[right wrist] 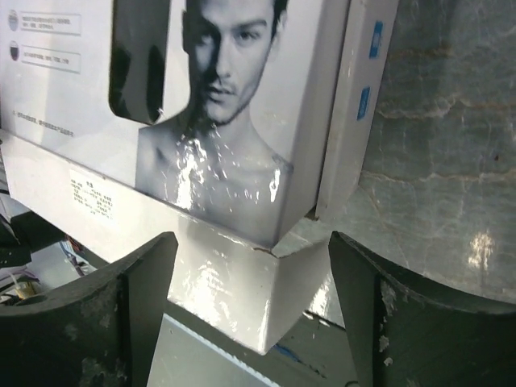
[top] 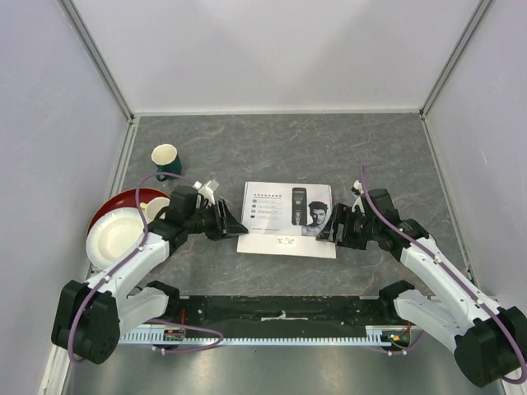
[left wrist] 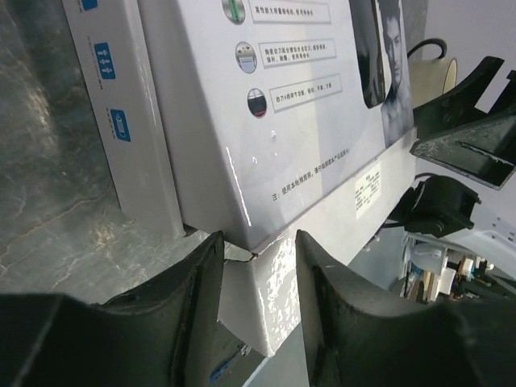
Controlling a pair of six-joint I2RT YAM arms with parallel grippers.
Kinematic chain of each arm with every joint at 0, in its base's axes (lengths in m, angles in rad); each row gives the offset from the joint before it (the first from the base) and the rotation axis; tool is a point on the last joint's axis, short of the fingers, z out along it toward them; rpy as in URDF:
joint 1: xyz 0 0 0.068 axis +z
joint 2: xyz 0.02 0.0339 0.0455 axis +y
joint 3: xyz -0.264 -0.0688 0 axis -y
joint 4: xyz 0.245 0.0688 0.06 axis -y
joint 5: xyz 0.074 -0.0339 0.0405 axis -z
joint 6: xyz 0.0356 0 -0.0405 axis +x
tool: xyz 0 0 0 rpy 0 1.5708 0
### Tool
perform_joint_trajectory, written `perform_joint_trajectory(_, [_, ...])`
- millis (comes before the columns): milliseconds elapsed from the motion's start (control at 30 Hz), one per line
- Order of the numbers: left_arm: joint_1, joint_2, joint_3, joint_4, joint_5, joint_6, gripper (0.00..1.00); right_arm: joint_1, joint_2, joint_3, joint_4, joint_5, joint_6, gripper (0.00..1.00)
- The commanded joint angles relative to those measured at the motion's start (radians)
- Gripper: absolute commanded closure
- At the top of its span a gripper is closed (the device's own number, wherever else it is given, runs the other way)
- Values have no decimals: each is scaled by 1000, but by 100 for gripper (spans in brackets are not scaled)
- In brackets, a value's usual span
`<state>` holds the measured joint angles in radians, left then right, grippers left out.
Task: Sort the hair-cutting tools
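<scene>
White printed cardboard box (top: 288,218) sits mid-frame from above. The wrist views show its corners: right gripper (right wrist: 251,246) jaws spread wide around one, left gripper (left wrist: 259,239) jaws hug another, pinch unclear.

Bright, even light — glare on glossy box (right wrist: 218,161).

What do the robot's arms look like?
The left arm and right arm are white tubes between chunky black joints, each trailed by a purple cable. The left end effector and right end effector are black, with two broad curved fingers.
</scene>
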<state>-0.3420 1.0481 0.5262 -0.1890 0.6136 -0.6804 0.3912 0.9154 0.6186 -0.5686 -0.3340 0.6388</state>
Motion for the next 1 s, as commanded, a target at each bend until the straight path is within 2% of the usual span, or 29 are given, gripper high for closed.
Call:
perform_joint_trajectory(0, [-49, -7, -5, -35, 22, -39, 54, 8, -16, -13, -103, -14, -2, 18])
perform_joint_trajectory(167, [-103, 12, 24, -102, -17, -13, 59, 6, -7, -26, -106, -62, 33, 21])
perform_joint_trajectory(367, [-111, 9, 58, -181, -115, 13, 59, 8, -6, -36, -106, -68, 47, 21])
perform_joint_trajectory(667, [-138, 4, 49, -178, -107, -10, 63, 8, -9, -19, -105, -74, 65, 22])
perform_joint_trajectory(967, [-172, 23, 47, -213, -61, -4, 60, 8, -9, -2, -126, -74, 41, 24])
